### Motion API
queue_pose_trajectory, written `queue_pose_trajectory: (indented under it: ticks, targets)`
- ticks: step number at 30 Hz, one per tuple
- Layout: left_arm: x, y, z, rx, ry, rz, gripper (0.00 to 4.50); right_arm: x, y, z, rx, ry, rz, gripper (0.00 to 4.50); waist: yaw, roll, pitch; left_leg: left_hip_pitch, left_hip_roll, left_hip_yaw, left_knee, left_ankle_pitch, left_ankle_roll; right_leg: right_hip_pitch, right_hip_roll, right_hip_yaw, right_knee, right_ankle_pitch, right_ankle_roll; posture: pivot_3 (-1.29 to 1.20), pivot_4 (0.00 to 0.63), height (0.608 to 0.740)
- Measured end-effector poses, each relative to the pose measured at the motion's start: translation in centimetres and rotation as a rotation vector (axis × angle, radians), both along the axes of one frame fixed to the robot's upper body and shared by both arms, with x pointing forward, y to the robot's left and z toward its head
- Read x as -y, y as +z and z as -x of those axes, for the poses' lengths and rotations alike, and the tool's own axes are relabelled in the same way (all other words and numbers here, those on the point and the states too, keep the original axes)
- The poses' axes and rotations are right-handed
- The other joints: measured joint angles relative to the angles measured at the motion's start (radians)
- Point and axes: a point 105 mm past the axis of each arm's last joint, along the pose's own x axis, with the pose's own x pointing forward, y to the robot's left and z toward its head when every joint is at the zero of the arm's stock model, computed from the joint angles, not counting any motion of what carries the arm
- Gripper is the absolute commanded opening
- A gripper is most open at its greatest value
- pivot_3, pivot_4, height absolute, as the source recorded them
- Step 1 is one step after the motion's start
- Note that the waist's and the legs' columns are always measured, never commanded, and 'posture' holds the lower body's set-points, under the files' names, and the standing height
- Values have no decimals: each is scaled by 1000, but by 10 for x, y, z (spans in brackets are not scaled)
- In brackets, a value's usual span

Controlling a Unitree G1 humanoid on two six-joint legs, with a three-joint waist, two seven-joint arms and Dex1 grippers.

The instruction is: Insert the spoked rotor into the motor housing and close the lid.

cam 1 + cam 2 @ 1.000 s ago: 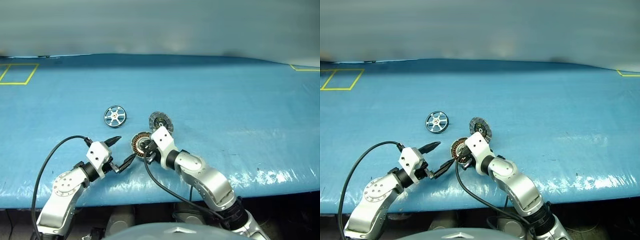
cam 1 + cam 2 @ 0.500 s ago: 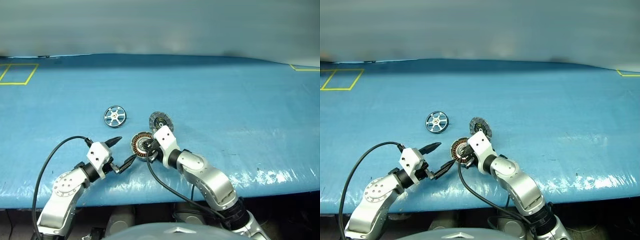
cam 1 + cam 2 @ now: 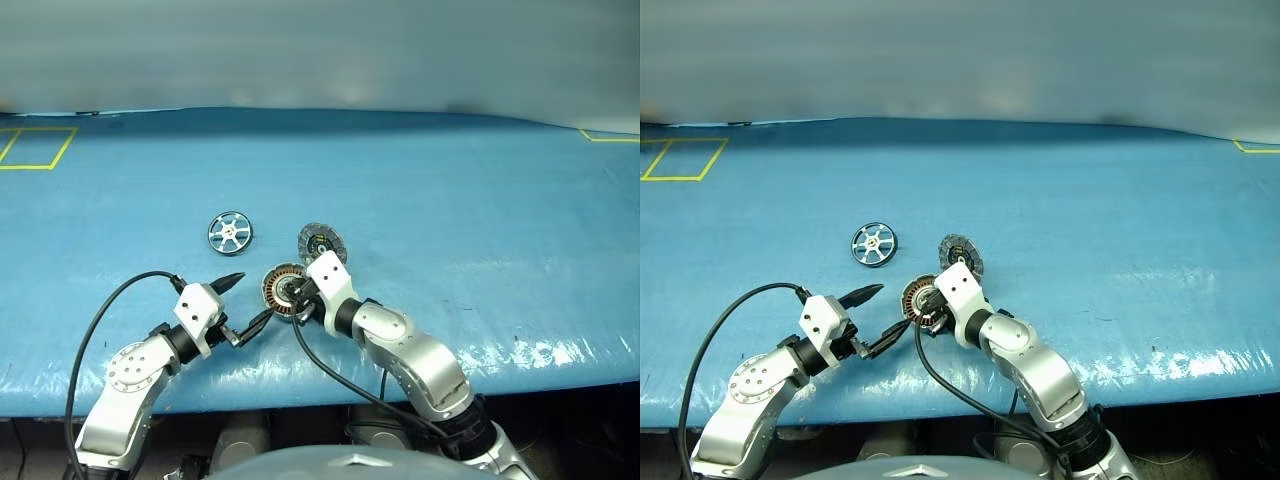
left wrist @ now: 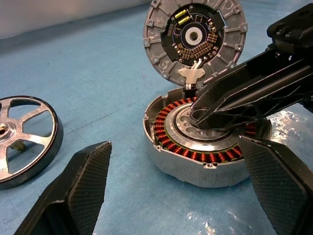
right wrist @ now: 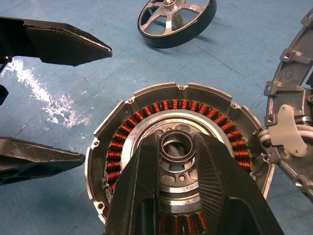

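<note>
Right gripper (image 5: pixel 178 147) pinches the motor housing (image 4: pixel 205 147) hub; left gripper (image 3: pixel 243 302) hangs wide beside it.
We see lid (image 4: pixel 195 39) up, spoked rotor (image 3: pixel 230 233) apart on the table.

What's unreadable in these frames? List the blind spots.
- Near part of the round grey motor housing with copper windings: right wrist view, covered by the right gripper on its silver hub.
- Round grey hinged lid: right wrist view, cut off by the picture's edge.
- Shiny silver spoked rotor: left wrist view, cut by the edge.
- Lid's circuit details: too small in the head views.
- Left gripper: open, holding nothing.
</note>
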Motion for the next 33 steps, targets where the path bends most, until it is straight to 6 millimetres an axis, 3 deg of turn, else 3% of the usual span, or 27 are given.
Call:
queue_pose_trajectory:
  ticks: [1, 9, 13, 18, 24, 33]
  targets:
    - [0, 0, 0, 1, 0, 0, 4500, 0, 0, 0, 0, 0, 0, 711, 0, 0, 0, 0, 0, 0, 0, 0, 0, 0, 0, 0, 0, 0, 0, 0, 150, 740]
    - [1, 0, 0, 3, -5, 2, 4500, 0, 1, 2, -3, 10, -7, 3292, 0, 0, 0, 0, 0, 0, 0, 0, 0, 0, 0, 0, 0, 0, 0, 0, 150, 740]
    - [1, 0, 0, -1, -5, 2, 4500, 5, 8, 5, -7, 10, -12, 3292, 1, 0, 0, 0, 0, 0, 0, 0, 0, 0, 0, 0, 0, 0, 0, 0, 150, 740]
    - [0, -1, 1, -3, -4, 3, 4500, 10, 27, 8, 10, 5, -50, 2059, 0, 0, 0, 0, 0, 0, -1, 0, 0, 0, 0, 0, 0, 0, 0, 0, 150, 740]
    - [-1, -4, 1, -10, 4, 7, 4500, 14, 27, 8, -5, -10, 3, 22, 0, 0, 0, 0, 0, 0, -1, 0, 0, 0, 0, 0, 0, 0, 0, 0, 150, 740]
    - [2, 0, 0, 32, 15, 32, 4500, 6, 18, 8, -4, 3, 5, 22, 0, 0, 0, 0, 0, 0, -1, 0, 0, 0, 0, 0, -1, 0, 0, 0, 150, 740]
